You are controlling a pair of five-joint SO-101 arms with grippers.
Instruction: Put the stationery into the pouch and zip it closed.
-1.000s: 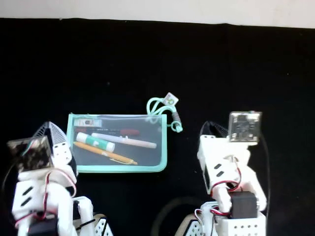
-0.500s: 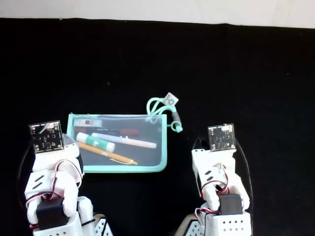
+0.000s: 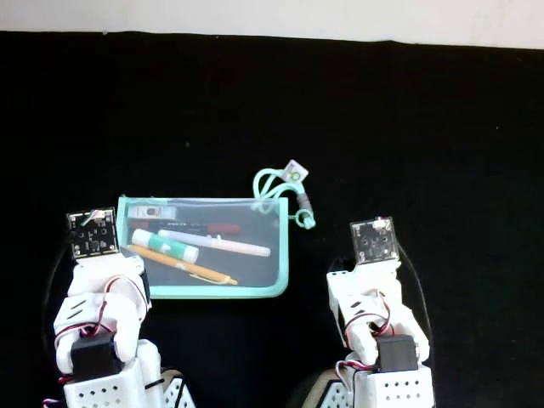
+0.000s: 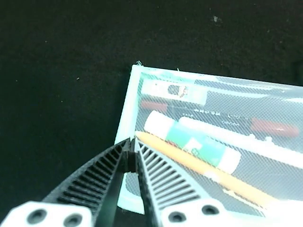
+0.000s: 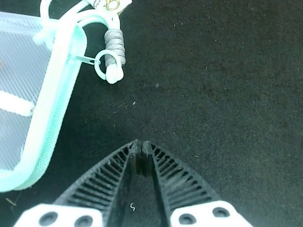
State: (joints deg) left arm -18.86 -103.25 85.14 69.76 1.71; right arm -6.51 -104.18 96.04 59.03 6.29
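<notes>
Left pincer [image 4: 129,158] of mine is clenched on nothing, its tips at the teal rim of the pouch [image 4: 125,111] near the 8 o'clock corner. I cannot tell whether they touch it. My right pincer [image 5: 140,158] is clenched and empty too, over bare cloth at 4 o'clock from the pouch, apart from it.

The pouch lies flat with a glue stick [image 3: 164,245], an orange pen [image 3: 183,265] and a white pen [image 3: 217,242] inside. I judge it light and soft, its clear mesh wall likely to buckle and its load to slide. The stitched rim is the firmer hold. The zip pull [image 5: 87,59] at 2 o'clock is tiny, so its cord [image 3: 272,183] is easier to pinch.

Underneath is black cloth [image 3: 408,127], with a pale wall [image 3: 255,17] at 12 o'clock.
</notes>
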